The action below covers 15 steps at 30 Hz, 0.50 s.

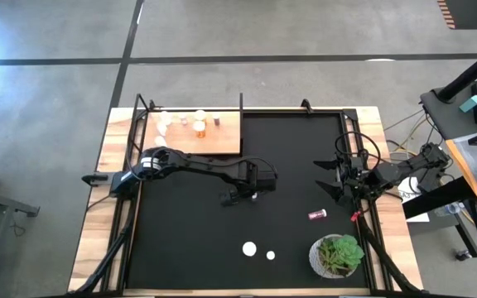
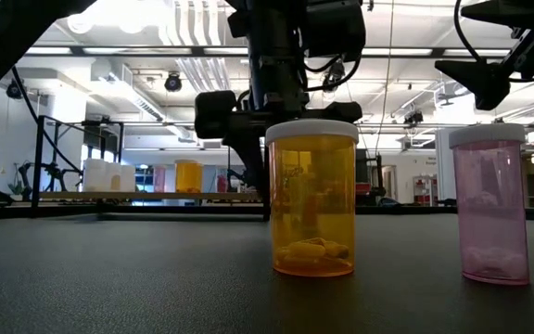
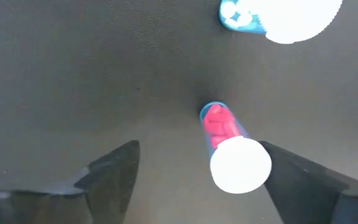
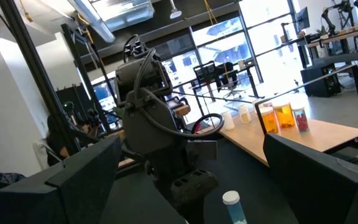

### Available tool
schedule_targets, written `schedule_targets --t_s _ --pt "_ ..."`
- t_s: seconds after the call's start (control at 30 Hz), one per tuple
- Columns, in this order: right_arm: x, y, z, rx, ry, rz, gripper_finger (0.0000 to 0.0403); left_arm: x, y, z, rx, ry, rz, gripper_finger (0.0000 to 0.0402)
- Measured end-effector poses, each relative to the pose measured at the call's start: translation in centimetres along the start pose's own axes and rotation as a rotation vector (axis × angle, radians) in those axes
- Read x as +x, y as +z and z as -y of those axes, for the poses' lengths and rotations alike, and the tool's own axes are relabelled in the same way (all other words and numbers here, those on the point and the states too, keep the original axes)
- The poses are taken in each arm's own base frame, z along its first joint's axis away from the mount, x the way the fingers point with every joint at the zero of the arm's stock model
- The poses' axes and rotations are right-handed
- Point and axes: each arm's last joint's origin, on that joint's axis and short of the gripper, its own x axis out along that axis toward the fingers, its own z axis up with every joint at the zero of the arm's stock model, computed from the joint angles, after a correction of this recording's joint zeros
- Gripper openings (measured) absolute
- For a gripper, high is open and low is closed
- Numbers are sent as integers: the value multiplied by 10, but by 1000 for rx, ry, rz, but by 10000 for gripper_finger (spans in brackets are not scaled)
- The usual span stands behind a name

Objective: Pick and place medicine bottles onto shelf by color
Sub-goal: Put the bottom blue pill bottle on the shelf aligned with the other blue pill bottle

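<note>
— Standing straight up on the big black table mat (image 1: 189, 232), that little clear bottle of red pills with a white cap (image 3: 229, 149) sits between the left gripper (image 3: 197, 177) fingers.

— Is it grabbed?

— Not yet; fingers apart, nearly touching. Right gripper (image 1: 331, 175) waits open, far off.

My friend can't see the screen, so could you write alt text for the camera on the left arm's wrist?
Seen from above, a small bottle of red pills with a white cap stands on the black mat between the left gripper's two open dark fingers. Another white-capped bottle sits farther off at the edge.
</note>
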Motion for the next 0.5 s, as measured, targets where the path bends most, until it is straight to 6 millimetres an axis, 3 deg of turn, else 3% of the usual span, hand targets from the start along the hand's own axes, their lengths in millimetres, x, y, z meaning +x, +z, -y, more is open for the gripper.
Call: schedule_targets --t_s 0.5 --pt "0 0 0 -1 0 0 384 0 0 1 0 -12 -3 159"
